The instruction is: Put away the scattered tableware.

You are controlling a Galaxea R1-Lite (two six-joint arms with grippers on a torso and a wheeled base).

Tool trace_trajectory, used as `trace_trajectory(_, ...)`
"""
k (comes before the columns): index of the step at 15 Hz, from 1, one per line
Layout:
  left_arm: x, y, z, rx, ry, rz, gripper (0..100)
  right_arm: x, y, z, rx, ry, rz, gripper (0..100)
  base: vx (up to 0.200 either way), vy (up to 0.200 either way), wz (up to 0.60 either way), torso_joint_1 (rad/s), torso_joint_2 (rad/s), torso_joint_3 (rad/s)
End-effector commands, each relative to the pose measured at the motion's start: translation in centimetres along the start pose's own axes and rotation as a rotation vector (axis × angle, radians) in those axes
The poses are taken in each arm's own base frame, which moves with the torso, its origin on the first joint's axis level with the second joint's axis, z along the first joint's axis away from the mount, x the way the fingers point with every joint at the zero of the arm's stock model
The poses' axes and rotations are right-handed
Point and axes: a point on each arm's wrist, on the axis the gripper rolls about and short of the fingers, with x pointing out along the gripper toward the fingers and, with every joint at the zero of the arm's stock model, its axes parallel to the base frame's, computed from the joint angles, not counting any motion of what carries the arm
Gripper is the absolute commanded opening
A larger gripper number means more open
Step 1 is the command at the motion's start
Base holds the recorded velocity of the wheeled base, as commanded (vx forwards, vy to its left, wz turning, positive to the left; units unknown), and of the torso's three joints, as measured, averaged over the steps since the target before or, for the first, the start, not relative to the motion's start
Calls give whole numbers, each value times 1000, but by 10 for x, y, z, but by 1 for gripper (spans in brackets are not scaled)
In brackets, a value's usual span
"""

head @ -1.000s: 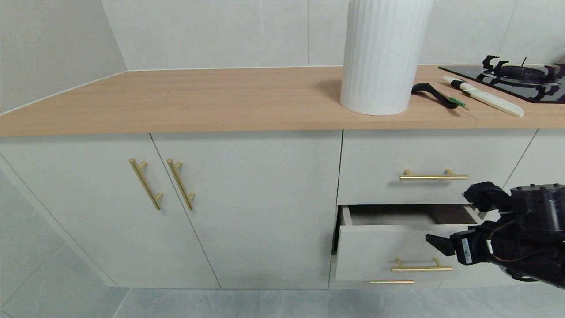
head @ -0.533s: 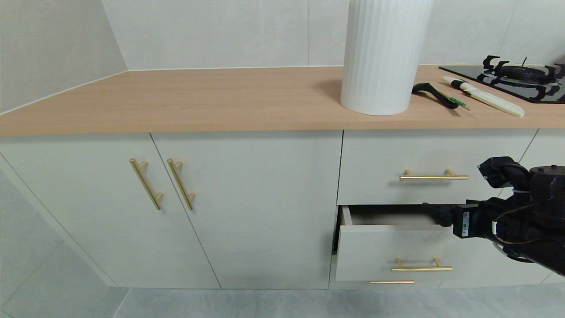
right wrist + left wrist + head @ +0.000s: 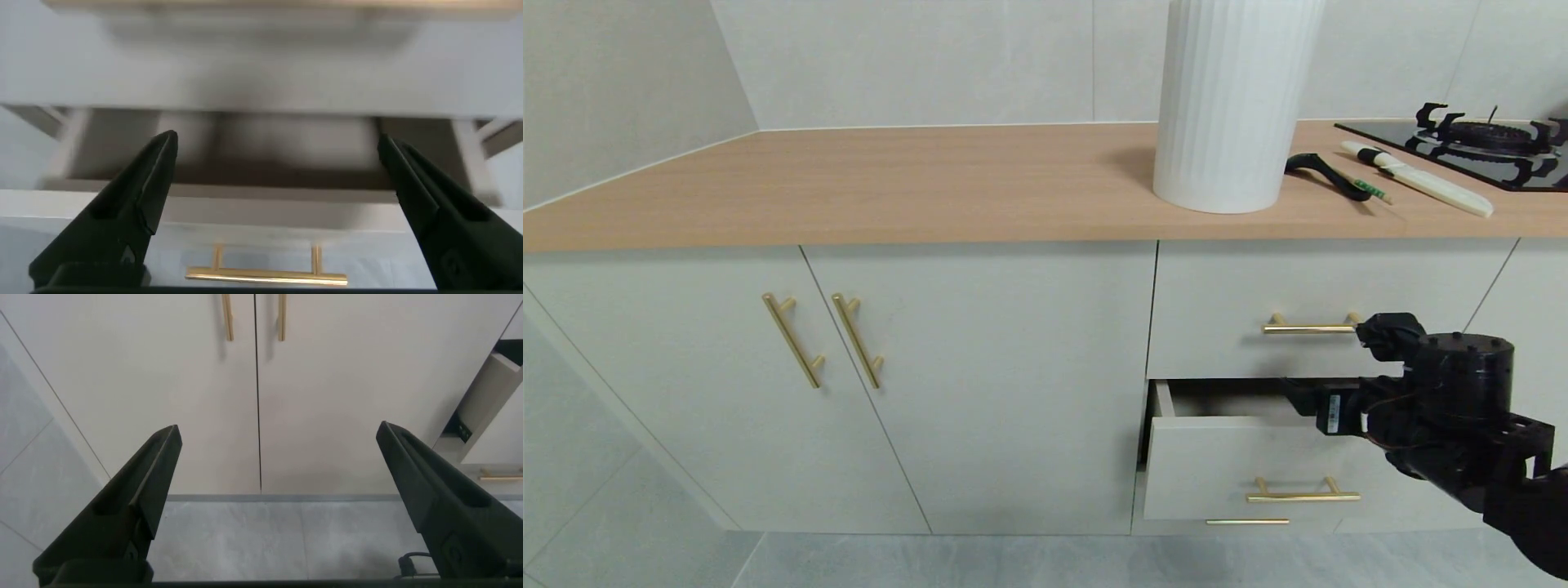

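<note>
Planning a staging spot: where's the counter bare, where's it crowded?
Bare: the countertop from the left wall to the white ribbed cylinder. Crowded: between cylinder and stove, where black utensil and white utensil lie.

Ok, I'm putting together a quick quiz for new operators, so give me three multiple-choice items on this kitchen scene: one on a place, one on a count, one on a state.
1. Where is the right tool?
A) in front of the partly open drawer
B) inside a sink
C) at a fridge door

2. How many gold handles are on the two cupboard doors?
A) one
B) two
C) four

3. In what state is the right tool?
A) shut on a spoon
B) open and empty
C) shut on a cup

Answers:
1 A, the head view shows it level with the drawer's gap.
2 B, each door carries one bar.
3 B, the right wrist view shows its fingers spread with nothing between them.
</note>
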Motion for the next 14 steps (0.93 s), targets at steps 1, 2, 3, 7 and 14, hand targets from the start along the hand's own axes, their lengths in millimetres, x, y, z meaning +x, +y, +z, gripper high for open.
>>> trace_trajectory(1, 0, 0, 0, 0, 0, 0, 100, 12, 5, -20, -22, 76, 2, 100, 0, 0, 0, 0, 0, 0)
trace_trajectory(2, 0, 0, 0, 0, 0, 0, 100, 13, 7, -23, -28, 87, 8, 100, 0, 0, 0, 0, 0, 0)
trace_trajectory(3, 0, 0, 0, 0, 0, 0, 100, 13, 9, -26, -32, 94, 12, 100, 0, 0, 0, 0, 0, 0)
trace_trajectory(7, 0, 0, 0, 0, 0, 0, 100, 12, 10, -29, -41, 107, 15, 100, 0, 0, 0, 0, 0, 0)
trace_trajectory(14, 0, 0, 0, 0, 0, 0, 100, 2, 7, -27, -56, 157, 13, 100, 0, 0, 0, 0, 0, 0)
